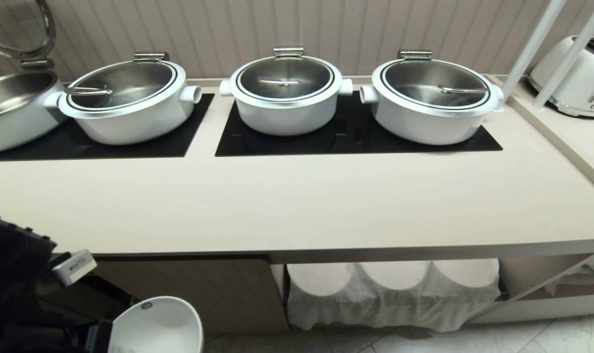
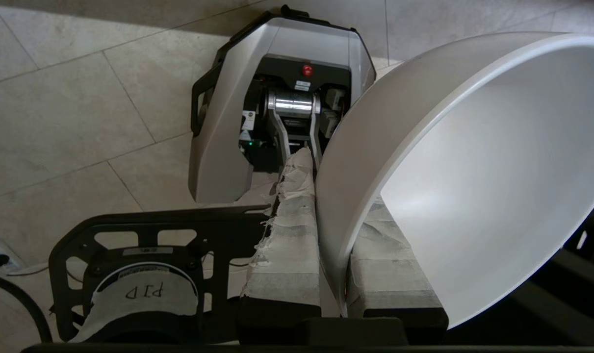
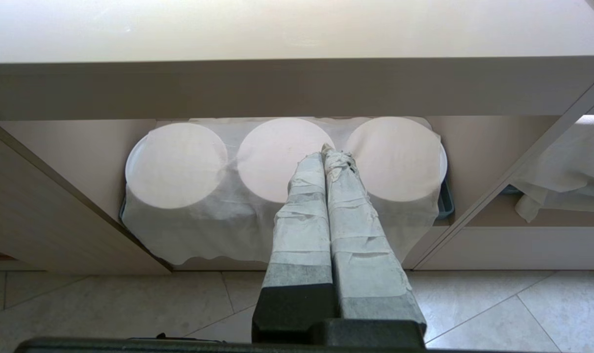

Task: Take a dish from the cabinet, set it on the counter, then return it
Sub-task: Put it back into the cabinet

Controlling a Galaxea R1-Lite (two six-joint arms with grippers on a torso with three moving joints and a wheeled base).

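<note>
At the lower left of the head view, the left gripper (image 2: 333,255) is clenched on the rim of the white bowl (image 1: 157,326), one padded finger inside and one outside, holding it tilted below the desk (image 1: 297,206), probably so it clears the edge on the way up. The right gripper (image 3: 328,152) is clenched empty, facing the cloth-draped cabinet shelf (image 3: 287,230).

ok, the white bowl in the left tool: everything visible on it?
The bowl is small, round, deep-sided, glossy white, with a tiny grey mark inside near the rim. It looks empty. It is tilted on edge, its wall pinched between the left tool's wrapped fingers, one inside, one outside. It hangs below the counter edge, over the floor.
</note>
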